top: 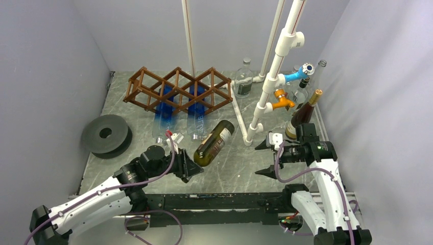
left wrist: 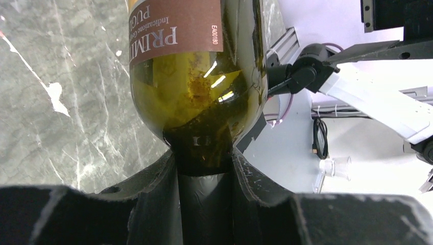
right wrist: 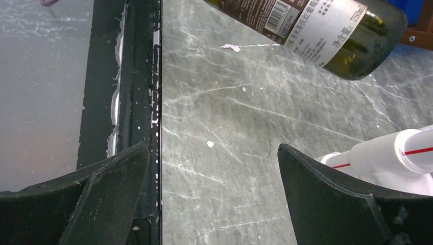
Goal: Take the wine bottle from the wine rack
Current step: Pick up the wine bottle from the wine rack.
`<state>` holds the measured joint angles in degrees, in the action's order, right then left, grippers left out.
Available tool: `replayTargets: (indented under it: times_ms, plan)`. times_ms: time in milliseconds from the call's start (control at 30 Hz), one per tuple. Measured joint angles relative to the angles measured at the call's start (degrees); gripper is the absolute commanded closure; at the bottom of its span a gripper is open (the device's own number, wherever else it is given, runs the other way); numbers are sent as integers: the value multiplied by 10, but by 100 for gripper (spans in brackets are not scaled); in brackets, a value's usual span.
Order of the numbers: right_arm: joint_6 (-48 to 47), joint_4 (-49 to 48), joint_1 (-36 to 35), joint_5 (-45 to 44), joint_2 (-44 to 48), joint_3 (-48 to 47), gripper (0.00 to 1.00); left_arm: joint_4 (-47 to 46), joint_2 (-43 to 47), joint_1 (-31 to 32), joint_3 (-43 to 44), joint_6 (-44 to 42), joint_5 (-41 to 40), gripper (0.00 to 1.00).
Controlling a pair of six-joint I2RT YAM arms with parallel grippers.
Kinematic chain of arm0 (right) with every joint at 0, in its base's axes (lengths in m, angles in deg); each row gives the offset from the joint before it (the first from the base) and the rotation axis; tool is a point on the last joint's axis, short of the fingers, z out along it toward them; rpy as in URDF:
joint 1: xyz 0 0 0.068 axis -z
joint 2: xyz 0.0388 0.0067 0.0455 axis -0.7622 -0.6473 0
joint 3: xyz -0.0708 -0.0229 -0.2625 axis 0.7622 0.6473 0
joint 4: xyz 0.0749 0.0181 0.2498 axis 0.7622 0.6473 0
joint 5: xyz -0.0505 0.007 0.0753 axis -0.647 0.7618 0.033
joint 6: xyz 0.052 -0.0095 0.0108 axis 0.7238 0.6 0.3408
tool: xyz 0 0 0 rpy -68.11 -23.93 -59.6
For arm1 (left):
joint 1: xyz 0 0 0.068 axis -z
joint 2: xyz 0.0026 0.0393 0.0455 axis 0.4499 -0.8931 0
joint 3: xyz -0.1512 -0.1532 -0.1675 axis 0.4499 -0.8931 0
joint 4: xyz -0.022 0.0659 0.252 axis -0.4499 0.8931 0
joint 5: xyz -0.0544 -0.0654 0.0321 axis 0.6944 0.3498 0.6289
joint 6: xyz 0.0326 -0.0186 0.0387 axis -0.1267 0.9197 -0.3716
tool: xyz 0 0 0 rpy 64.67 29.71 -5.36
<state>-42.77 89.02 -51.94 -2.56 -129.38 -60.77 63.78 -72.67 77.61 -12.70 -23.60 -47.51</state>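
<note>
The brown wooden wine rack (top: 176, 88) stands at the back of the table with two blue bottles (top: 164, 109) in its cells. A dark green wine bottle (top: 214, 143) with a brown label is out of the rack and points from the rack's front right corner toward me. My left gripper (top: 188, 166) is shut on its neck; in the left wrist view the bottle's shoulder (left wrist: 194, 76) rises just past the gripper (left wrist: 204, 168). My right gripper (top: 259, 160) is open and empty to the bottle's right. In the right wrist view the bottle (right wrist: 316, 25) lies beyond the gripper (right wrist: 213, 148).
A grey disc (top: 106, 135) lies at the left. A white pipe frame (top: 265, 97) with blue and orange fittings rises at the right of the rack. A clear bottle (top: 244, 79) stands behind it. Several bottles (top: 301, 112) stand by the right wall.
</note>
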Motion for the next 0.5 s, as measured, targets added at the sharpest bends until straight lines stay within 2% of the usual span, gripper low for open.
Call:
replayTargets:
  times_ms: [500]
  plan:
    - [-76, 38, 0, -15, 14, -15, 1, 67, -54, 35, 19, -7, 48, 100]
